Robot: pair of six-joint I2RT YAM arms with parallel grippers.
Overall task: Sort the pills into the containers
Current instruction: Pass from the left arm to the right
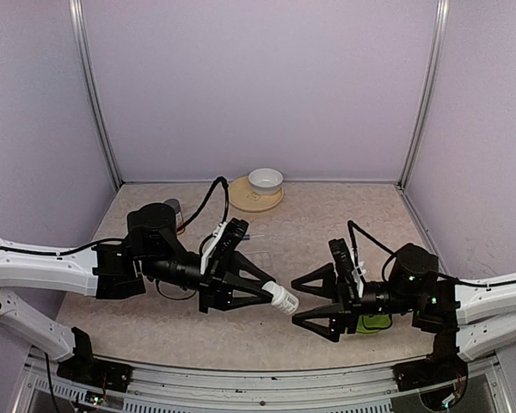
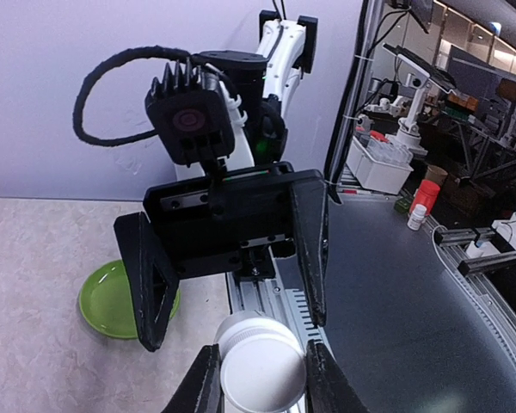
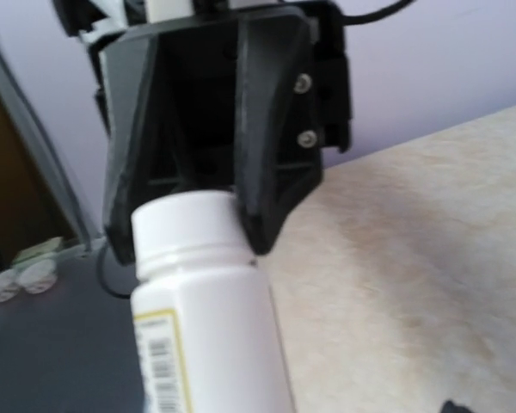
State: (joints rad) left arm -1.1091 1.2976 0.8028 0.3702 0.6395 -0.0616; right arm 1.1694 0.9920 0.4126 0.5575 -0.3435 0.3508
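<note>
My left gripper point(image 1: 273, 297) is shut on a white pill bottle point(image 1: 285, 298) at its capped end and holds it on its side above the table. The bottle also shows in the left wrist view point(image 2: 260, 366) and, with its yellow-edged label, in the right wrist view point(image 3: 208, 327). My right gripper point(image 1: 308, 302) is open, its jaws spread wide, and faces the bottle's free end closely without touching it. A faint clear pill box point(image 1: 260, 257) lies on the table behind the left gripper. No pills show.
A green plate point(image 1: 374, 323) lies under my right wrist and also shows in the left wrist view point(image 2: 110, 298). A white bowl point(image 1: 265, 180) on a tan plate point(image 1: 245, 200) stands at the back. A small dark bottle point(image 1: 175, 212) stands behind my left arm.
</note>
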